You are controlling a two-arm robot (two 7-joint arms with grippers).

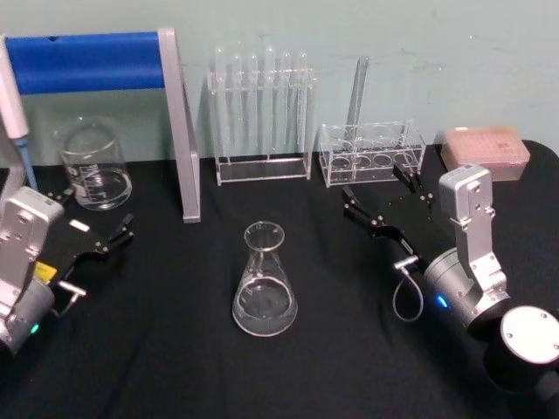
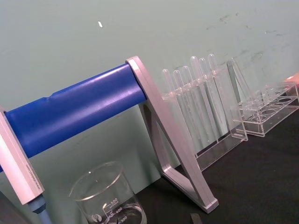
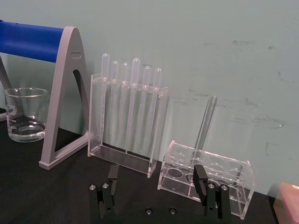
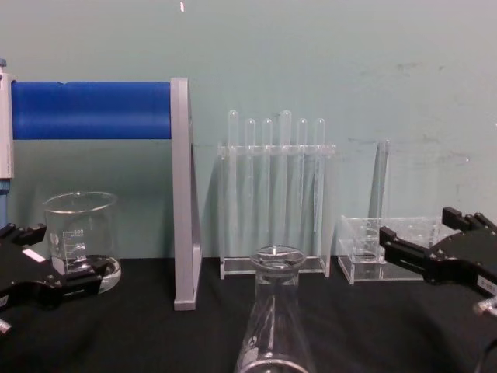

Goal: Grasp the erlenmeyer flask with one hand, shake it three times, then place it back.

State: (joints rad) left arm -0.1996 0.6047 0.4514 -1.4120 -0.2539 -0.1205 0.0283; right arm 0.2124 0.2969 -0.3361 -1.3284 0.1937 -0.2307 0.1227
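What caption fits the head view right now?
Clear glass conical erlenmeyer flask stands untouched mid-table between the open left gripper and open right gripper.

The clear glass conical erlenmeyer flask (image 1: 265, 284) stands upright on the black table (image 1: 175, 367), near its middle, apart from everything around it. It has a wide round base, sloping walls, a narrow cylindrical neck and a flared rim. From the chest view its neck and rim (image 4: 277, 260) rise at the lower centre, with faint white markings on the glass.
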